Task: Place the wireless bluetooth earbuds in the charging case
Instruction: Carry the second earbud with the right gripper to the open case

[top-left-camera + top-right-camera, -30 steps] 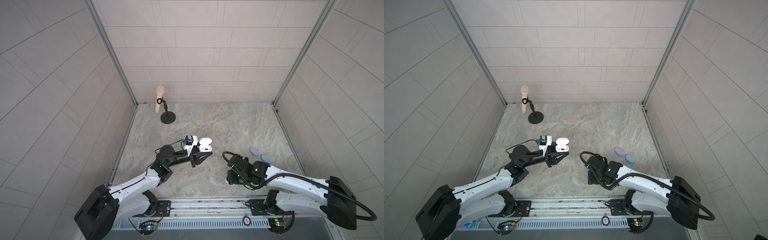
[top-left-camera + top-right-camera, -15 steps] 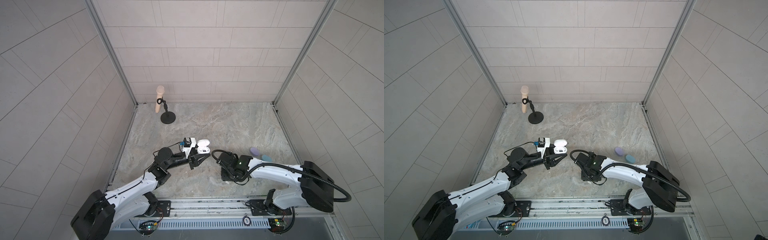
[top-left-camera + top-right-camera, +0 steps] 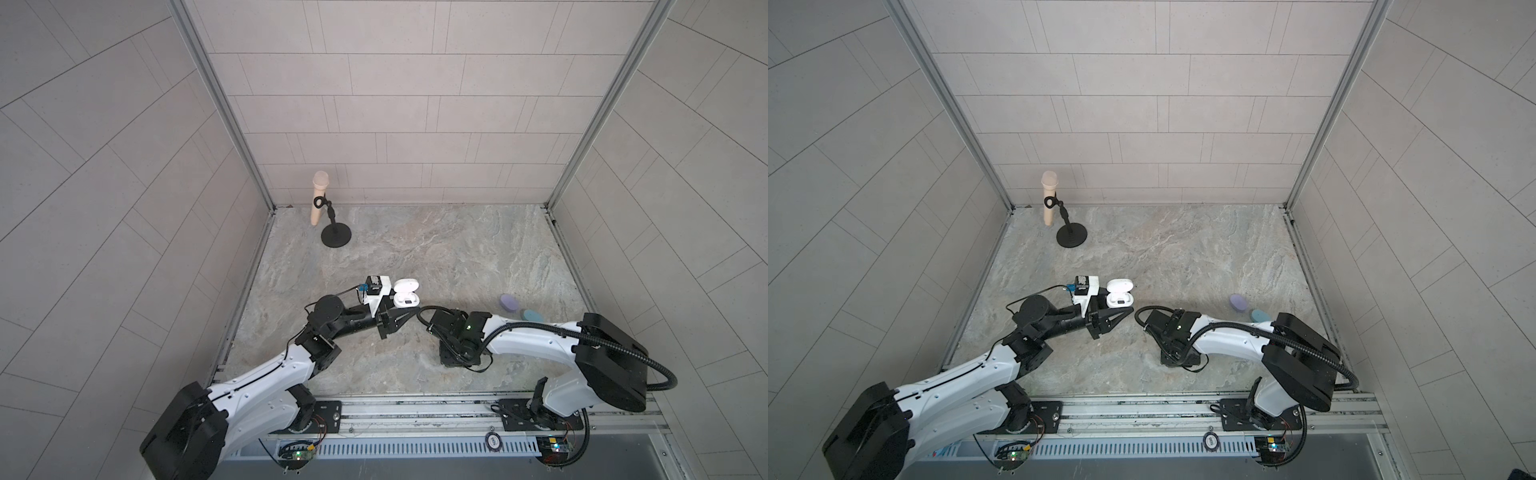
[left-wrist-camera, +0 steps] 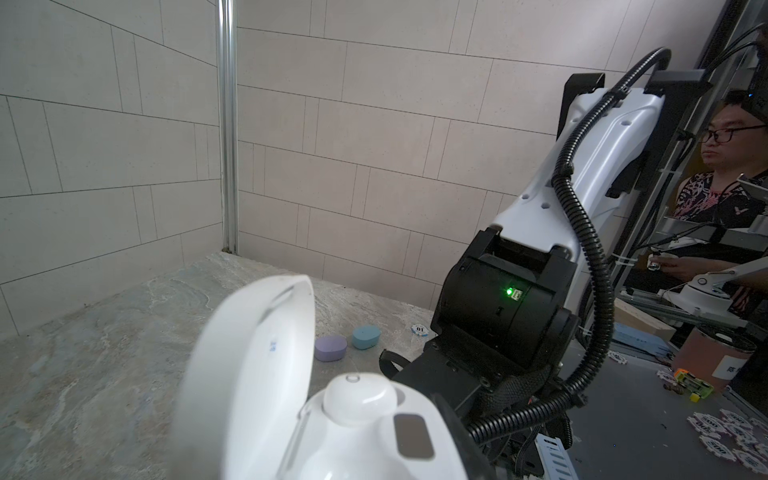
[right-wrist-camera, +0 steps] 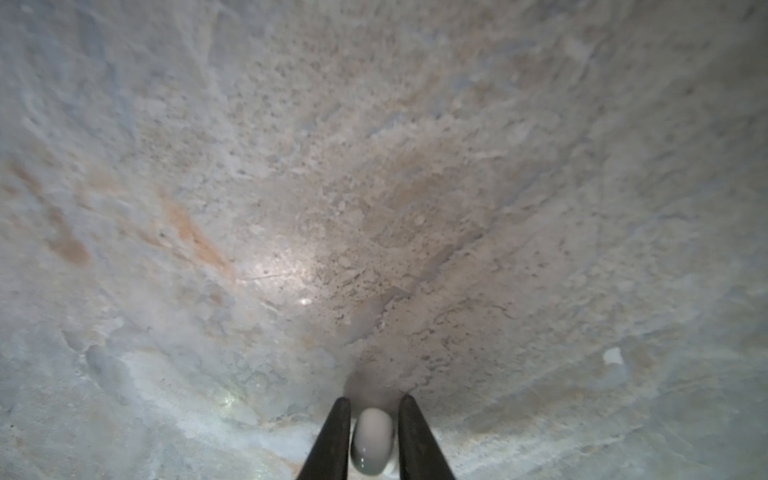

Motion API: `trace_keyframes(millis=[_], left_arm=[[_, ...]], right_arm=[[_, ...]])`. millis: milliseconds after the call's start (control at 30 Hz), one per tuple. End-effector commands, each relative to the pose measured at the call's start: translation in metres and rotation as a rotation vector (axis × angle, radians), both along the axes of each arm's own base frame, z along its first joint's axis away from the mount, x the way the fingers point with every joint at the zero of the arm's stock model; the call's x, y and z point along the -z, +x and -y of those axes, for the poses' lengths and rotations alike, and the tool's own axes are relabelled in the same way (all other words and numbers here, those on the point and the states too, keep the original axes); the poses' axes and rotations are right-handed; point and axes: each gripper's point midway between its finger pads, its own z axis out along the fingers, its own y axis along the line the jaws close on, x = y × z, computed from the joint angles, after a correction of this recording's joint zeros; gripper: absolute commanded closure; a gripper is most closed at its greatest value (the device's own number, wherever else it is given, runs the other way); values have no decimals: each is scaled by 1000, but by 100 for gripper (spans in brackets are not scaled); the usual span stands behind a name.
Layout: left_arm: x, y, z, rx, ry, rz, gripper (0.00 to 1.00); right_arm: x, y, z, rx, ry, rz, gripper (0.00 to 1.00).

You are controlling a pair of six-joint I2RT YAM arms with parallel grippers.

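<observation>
My right arm reaches low across the table, wrist bent straight down, and my right gripper has its fingers clamped on a white earbud at the stone surface. My left arm stretches forward, my left gripper pinched tight on the open charging case, with a second earbud seated inside

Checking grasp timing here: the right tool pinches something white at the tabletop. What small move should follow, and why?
Probably a short straight lift. The right tool is shut on a white earbud right at the table, so raising it clears the surface before carrying it to the open charging case, where one bud already sits.
</observation>
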Motion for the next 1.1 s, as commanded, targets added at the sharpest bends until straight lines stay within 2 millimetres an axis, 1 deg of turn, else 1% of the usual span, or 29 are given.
trace_keyframes(millis=[0, 100, 200, 333, 467, 600, 767, 933, 1067], left_arm=[[-4, -2, -4, -6, -10, 25, 94], [-4, -2, -4, -7, -10, 26, 94], [-4, -2, -3, -7, -8, 25, 94], [-7, -1, -2, -1, -11, 29, 94], [-10, 0, 0, 5, -13, 29, 94], [-13, 1, 2, 12, -15, 34, 94], [-17, 4, 5, 16, -15, 39, 93], [-21, 6, 9, 24, -14, 44, 93], [-22, 9, 12, 29, -17, 47, 93]], right_arm=[[7, -5, 11, 25, -49, -15, 82], [5, -4, 10, 27, -44, -6, 85], [-6, 1, 9, 23, -31, 30, 88], [-29, 11, 9, 31, 25, 75, 92], [-60, 23, 12, 37, 86, 124, 95], [-101, 36, 6, 27, 216, 200, 98], [-155, 49, 3, 25, 362, 304, 99], [-217, 55, 1, -3, 499, 473, 98], [-265, 54, -3, -31, 630, 596, 98]])
